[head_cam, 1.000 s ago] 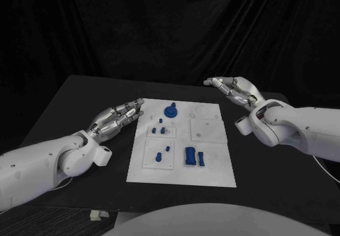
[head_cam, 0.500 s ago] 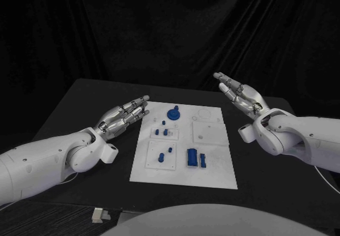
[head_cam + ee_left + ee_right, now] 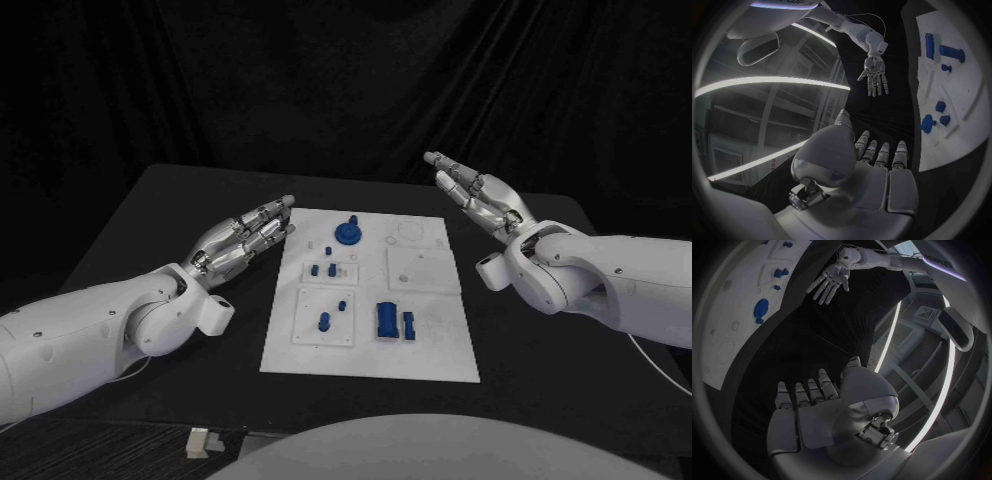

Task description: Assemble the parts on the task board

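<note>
Plainly small, rigid blue plastic parts: a round knobbed piece, short pegs, two more pegs, a taller ribbed block with a slim bar just beside it. All resting on or standing in the flat white rectangular task board, between the two sets of fingertips, on the matte black table.

Left silver many-fingered hand: fingers straight and close side by side, holding nothing, tips just beside the board's far-left corner, nearest the short pegs. Right silver many-fingered hand: fingers extended and slightly fanned, holding nothing, raised off beyond the board's far right corner, well apart from every part.

Likely light, stiff, smooth, prone to slipping or tipping; best pinched across the flat sides of the block, round the shafts of the pegs, at the knob's stem. Seated or loose: cannot tell.
</note>
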You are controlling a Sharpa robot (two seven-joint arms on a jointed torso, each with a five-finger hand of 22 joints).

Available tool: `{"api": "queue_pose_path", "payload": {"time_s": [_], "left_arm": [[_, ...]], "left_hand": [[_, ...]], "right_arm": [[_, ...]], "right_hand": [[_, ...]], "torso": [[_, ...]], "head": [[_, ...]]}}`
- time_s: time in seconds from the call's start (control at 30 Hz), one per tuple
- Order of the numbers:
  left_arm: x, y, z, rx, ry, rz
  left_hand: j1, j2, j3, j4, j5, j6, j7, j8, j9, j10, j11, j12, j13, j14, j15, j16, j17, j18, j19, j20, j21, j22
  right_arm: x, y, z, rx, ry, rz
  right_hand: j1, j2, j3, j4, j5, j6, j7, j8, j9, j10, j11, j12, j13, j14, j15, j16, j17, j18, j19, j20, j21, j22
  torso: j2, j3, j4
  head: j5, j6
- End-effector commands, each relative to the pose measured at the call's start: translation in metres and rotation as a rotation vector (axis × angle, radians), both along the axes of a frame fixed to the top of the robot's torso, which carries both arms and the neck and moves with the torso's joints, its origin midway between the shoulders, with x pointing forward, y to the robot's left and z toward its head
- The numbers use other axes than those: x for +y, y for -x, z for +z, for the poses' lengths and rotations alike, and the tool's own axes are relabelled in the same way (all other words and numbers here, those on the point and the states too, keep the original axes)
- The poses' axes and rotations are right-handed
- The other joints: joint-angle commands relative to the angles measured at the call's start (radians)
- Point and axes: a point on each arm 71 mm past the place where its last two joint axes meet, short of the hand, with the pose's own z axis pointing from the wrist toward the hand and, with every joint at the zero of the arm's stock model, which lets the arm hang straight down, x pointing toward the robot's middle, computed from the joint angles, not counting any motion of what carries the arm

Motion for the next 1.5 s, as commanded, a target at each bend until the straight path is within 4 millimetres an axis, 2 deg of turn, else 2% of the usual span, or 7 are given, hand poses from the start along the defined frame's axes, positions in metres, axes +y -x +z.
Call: {"api": "queue_pose_path", "payload": {"time_s": [0.03, 0.23, 0.27, 0.43, 0.7, 1.13, 1.5], "left_arm": [[0.0, 0.001, 0.009, -0.103, 0.095, 0.007], [0.0, 0.001, 0.009, -0.097, 0.093, 0.003], [0.0, 0.0, 0.0, -0.001, 0.0, -0.001], [-0.002, -0.001, 0.002, -0.006, -0.002, 0.025], [-0.011, -0.007, 0.011, -0.025, -0.013, 0.166], [-0.027, -0.015, 0.035, -0.003, -0.044, 0.534], [-0.033, -0.014, 0.047, 0.049, -0.067, 0.731]], "left_hand": [[-0.01, 0.002, -0.006, -0.001, 0.002, -0.007, -0.003, -0.004, -0.001, -0.001, 0.002, -0.003, -0.002, -0.004, -0.003, -0.004, -0.001, 0.008, -0.002, -0.002, -0.006, -0.001], [-0.006, 0.007, -0.003, -0.002, 0.013, -0.009, -0.001, -0.004, -0.001, -0.001, 0.008, -0.003, -0.001, -0.004, -0.002, -0.004, -0.001, 0.008, -0.002, -0.003, -0.006, -0.001], [-0.397, -0.079, 0.086, -0.088, -0.072, -0.086, 0.023, -0.035, -0.033, -0.013, 0.041, -0.08, -0.017, -0.004, -0.036, -0.004, -0.001, -0.051, -0.002, -0.053, -0.006, -0.001], [-0.535, -0.102, 0.115, -0.117, -0.097, -0.117, 0.023, -0.035, -0.033, -0.013, 0.041, -0.08, -0.017, -0.004, -0.036, -0.004, -0.001, -0.052, -0.002, -0.072, -0.006, -0.001], [-0.76, -0.148, 0.165, -0.167, -0.143, -0.164, 0.023, -0.035, -0.033, -0.013, 0.041, -0.08, -0.017, -0.004, -0.036, -0.004, -0.001, -0.079, -0.002, -0.099, -0.006, -0.001], [-0.999, -0.263, 0.287, -0.22, -0.259, -0.209, 0.023, -0.035, -0.033, -0.013, 0.041, -0.08, -0.017, -0.004, -0.036, -0.004, -0.001, -0.17, -0.002, -0.177, -0.006, -0.001], [-1.116, -0.263, 0.287, -0.294, -0.259, -0.28, 0.023, -0.035, -0.033, -0.013, 0.041, -0.08, -0.017, -0.004, -0.036, -0.004, -0.001, -0.17, -0.002, -0.177, -0.006, -0.001]], "right_arm": [[0.0, 0.001, 0.0, 0.0, -0.011, 0.011], [0.001, 0.0, -0.001, 0.004, -0.011, 0.014], [0.0, 0.0, 0.0, 0.003, -0.003, 0.003], [0.007, -0.004, 0.001, 0.007, -0.028, -0.024], [0.044, -0.019, 0.006, 0.059, -0.167, -0.172], [0.087, -0.028, 0.008, 0.182, -0.322, -0.339], [0.087, -0.028, 0.008, 0.182, -0.322, -0.339]], "right_hand": [[0.002, -0.01, 0.005, 0.001, 0.005, 0.004, 0.005, 0.0, 0.001, -0.002, 0.009, 0.004, -0.001, -0.002, 0.008, -0.004, -0.001, 0.02, 0.0, -0.006, -0.004, -0.001], [0.002, -0.009, 0.007, 0.001, 0.005, 0.006, 0.008, 0.0, 0.001, -0.002, 0.016, 0.006, -0.001, -0.002, 0.009, -0.004, -0.001, 0.02, 0.0, -0.004, -0.004, -0.001], [-0.292, -0.081, 0.124, -0.086, -0.054, -0.087, 0.093, -0.035, -0.034, -0.017, 0.04, -0.033, -0.023, -0.002, -0.065, -0.004, -0.001, -0.047, 0.0, -0.064, -0.004, -0.002], [-0.685, -0.18, 0.294, -0.206, -0.182, -0.213, 0.093, -0.035, -0.034, -0.017, 0.04, -0.111, -0.023, -0.002, -0.065, -0.004, -0.001, -0.157, 0.0, -0.213, -0.004, -0.002], [-0.974, -0.268, 0.412, -0.288, -0.182, -0.3, 0.093, -0.035, -0.034, -0.017, 0.04, -0.111, -0.023, -0.002, -0.065, -0.004, -0.001, -0.157, 0.0, -0.213, -0.004, -0.002], [-0.974, -0.268, 0.412, -0.288, -0.182, -0.3, 0.093, -0.035, -0.034, -0.017, 0.04, -0.111, -0.023, -0.002, -0.065, -0.004, -0.001, -0.157, 0.0, -0.213, -0.004, -0.002], [-0.974, -0.268, 0.412, -0.288, -0.182, -0.3, 0.093, -0.035, -0.034, -0.017, 0.04, -0.111, -0.023, -0.002, -0.065, -0.004, -0.001, -0.157, 0.0, -0.213, -0.004, -0.002]], "torso": [[-0.002, 0.0024, 0.0023], [0.0, 0.0017, -0.0021], [-0.001, 0.0022, 0.0011], [-0.003, 0.0069, -0.0082], [-0.011, 0.0327, -0.0595], [-0.028, 0.0818, -0.1568], [-0.029, 0.0856, -0.1644]], "head": [[-0.005, 0.0], [-0.003, 0.0], [-0.005, 0.0], [0.001, 0.015], [0.033, 0.1], [0.093, 0.26], [0.098, 0.273]]}}
